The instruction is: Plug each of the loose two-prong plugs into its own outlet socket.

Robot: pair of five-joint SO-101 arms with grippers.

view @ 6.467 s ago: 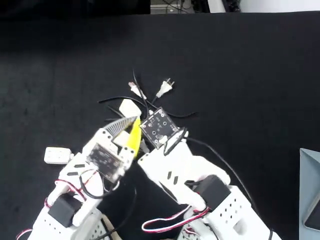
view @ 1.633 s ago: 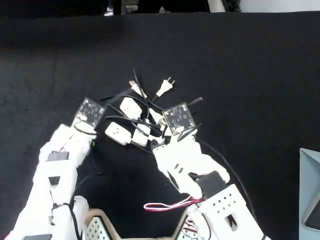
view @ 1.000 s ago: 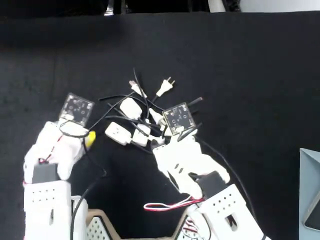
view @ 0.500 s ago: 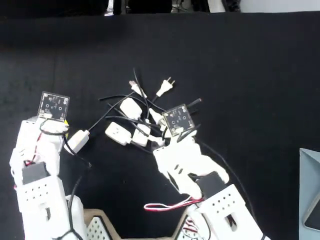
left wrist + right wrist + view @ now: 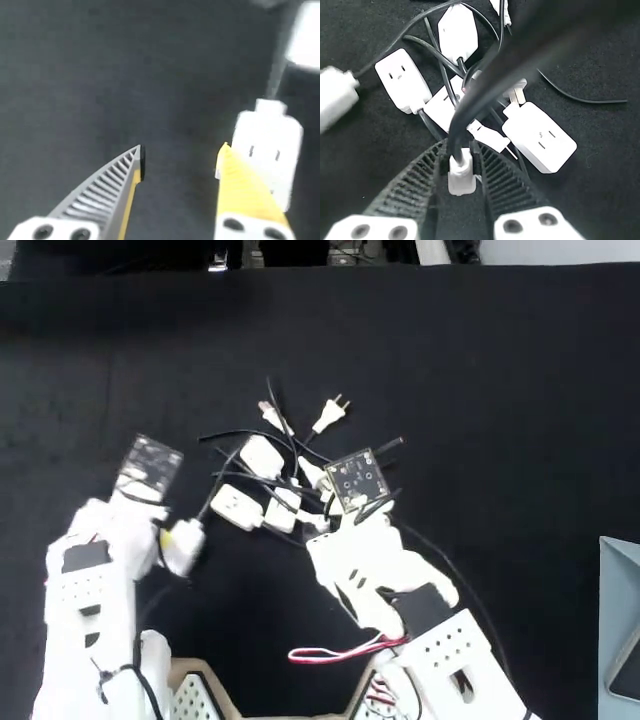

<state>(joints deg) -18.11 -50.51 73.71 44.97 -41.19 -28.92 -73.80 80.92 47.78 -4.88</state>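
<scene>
White plug [image 5: 461, 181], judged light, rigid-bodied and best held by its moulded body rather than its springy cord [image 5: 456, 125], is so clamped in right gripper [image 5: 461, 150] beside the tangled sockets [image 5: 402, 80]; left gripper [image 5: 181, 149] gapes empty near a lone socket [image 5: 270, 145].

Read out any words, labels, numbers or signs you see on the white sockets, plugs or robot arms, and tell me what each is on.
No readable text.
White plastic outlet sockets: slots only, no print.
Square black circuit board on an arm's wrist: marks too small to read.
White plug in the right gripper: blank.
</scene>
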